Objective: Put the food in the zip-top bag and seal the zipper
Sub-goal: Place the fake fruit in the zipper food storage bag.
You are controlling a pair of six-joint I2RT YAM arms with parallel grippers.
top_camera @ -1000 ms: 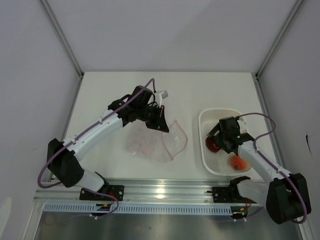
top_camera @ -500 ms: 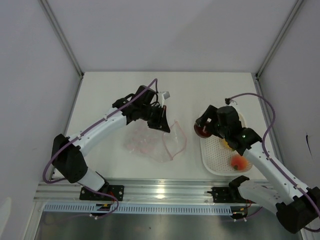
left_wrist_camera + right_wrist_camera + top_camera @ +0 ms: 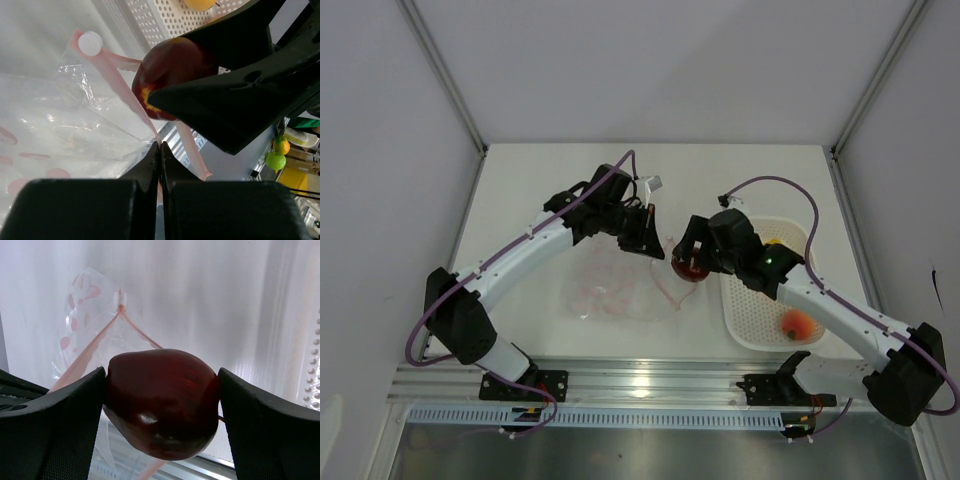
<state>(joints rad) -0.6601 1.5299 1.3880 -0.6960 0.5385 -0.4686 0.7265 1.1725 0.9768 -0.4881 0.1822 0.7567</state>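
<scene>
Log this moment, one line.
left hand: shut on pink-red zipper strip of clear plastic bag | right hand: shut on dark red round fruit at bag mouth

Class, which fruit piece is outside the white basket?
The dark red piece, held in the right gripper; the orange-red piece and yellow piece lie in the basket.

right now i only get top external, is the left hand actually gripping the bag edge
Observer: Left wrist view: the left hand is shut on one lip of the zipper; the other lip runs free.
Operator: is the fruit held square
Observer: Right wrist view: the dark red fruit sits centred between the right hand's fingers, both touching it.
Operator: is the mouth open
Observer: Yes, the lips spread in a V beyond the fruit, meeting at the white slider.
</scene>
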